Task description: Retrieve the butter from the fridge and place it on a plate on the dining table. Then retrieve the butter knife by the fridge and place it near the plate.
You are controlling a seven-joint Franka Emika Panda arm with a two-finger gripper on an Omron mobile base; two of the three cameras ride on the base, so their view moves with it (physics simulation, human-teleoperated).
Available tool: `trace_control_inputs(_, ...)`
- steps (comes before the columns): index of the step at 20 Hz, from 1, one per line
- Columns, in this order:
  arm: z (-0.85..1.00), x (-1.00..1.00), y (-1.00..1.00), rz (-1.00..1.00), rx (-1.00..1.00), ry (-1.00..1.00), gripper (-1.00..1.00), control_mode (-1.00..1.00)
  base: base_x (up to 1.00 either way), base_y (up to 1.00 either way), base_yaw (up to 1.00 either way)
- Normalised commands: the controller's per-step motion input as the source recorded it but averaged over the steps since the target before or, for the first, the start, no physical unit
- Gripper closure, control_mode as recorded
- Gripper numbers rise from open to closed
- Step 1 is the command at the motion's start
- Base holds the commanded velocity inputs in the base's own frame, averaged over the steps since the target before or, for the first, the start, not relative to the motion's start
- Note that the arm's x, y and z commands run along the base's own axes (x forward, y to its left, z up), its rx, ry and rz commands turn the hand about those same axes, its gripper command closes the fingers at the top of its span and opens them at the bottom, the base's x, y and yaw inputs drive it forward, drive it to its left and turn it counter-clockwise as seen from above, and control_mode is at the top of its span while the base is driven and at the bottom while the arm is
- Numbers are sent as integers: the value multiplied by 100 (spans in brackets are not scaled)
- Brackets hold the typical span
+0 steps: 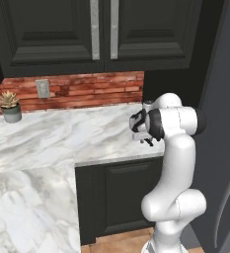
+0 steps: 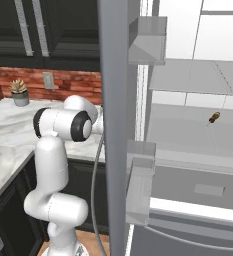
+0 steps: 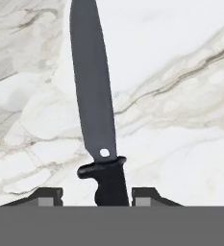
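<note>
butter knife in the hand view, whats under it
The butter knife lies flat on white-grey veined marble counter. The handle's lower end is hidden by the gripper's grey body between the jaws.

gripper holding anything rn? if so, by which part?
Can't confirm a hold. The gripper straddles the butter knife at its black handle, on the marble counter; finger contact isn't visible.

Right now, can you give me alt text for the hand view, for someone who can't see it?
A butter knife lies flat on a white-grey veined marble counter, its dark blade running up the frame. Its black handle sits at the bottom, between the hand's two dark fingertips, one on each side.
</note>
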Motion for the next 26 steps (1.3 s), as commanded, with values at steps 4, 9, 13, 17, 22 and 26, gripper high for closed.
trace_control_inputs(4,-19,-19,14,0,0,4,100,-100,0,0,0)
trace_control_inputs(9,9,-38,3,1,0,-1,100,-100,0,0,0)
trace_control_inputs(13,88,-63,0,1,0,-9,100,-100,0,0,0)
trace_control_inputs(17,100,-74,13,2,0,-9,100,-100,0,0,0)
trace_control_inputs(22,100,-75,23,0,0,-1,100,-100,0,0,0)
trace_control_inputs(26,100,-71,33,0,0,0,100,-100,0,0,0)
